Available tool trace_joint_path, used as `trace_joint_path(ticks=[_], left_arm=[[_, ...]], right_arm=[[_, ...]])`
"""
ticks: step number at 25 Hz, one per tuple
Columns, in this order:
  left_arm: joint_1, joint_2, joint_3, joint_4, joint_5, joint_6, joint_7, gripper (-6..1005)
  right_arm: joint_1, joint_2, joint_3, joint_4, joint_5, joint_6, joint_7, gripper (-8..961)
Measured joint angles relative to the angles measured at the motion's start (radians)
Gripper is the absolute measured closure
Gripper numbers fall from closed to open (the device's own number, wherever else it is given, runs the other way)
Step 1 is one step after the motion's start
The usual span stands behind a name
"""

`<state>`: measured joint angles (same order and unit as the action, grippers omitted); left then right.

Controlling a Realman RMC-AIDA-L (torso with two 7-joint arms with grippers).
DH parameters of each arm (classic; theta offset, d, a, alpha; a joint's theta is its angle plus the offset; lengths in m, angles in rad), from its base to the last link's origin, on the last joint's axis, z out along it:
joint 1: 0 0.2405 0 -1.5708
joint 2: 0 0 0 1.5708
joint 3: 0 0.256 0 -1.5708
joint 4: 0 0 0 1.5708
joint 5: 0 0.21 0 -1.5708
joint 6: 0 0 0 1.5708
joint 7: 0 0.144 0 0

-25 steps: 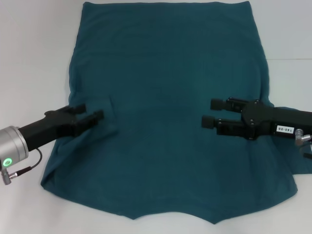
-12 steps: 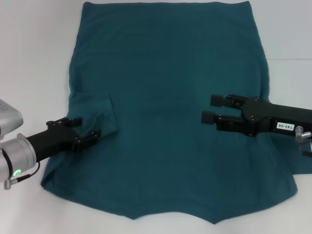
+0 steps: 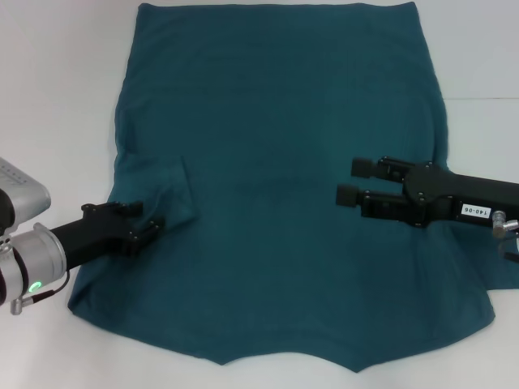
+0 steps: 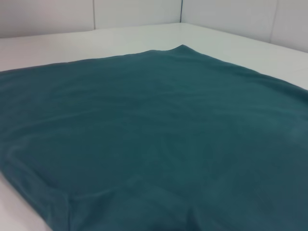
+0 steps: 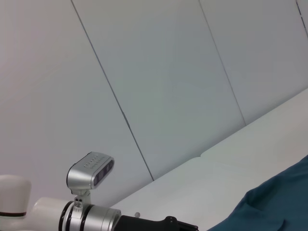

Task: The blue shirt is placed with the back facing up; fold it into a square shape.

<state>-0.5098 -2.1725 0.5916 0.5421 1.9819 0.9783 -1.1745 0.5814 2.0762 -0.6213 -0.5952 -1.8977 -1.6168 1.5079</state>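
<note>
The blue shirt (image 3: pixel 284 186), a plain dark teal knit, lies spread nearly flat across the white surface (image 3: pixel 57 97), its straight hem at the far side and its left sleeve folded in over the body. The left gripper (image 3: pixel 146 220) sits low at that folded sleeve, jaws still over half open but closing, though whether they pinch the cloth cannot be told. The right gripper (image 3: pixel 350 181) hovers over the shirt's right half with its jaws wide and holding nothing.
</note>
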Motion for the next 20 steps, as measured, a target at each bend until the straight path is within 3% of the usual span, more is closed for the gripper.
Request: trace_joint_path(ticks=[11, 20], left_arm=[[-0.006, -0.001, 0.040, -0.001, 0.003, -0.066, -0.035, 746], [-0.003, 0.000, 0.040, 0.014, 0.001, 0.029, -0.041, 977]], right_arm=[[0.000, -0.001, 0.000, 0.000, 0.002, 0.000, 0.000, 115], [-0.004, -0.001, 0.000, 0.000, 0.002, 0.000, 0.000, 117]])
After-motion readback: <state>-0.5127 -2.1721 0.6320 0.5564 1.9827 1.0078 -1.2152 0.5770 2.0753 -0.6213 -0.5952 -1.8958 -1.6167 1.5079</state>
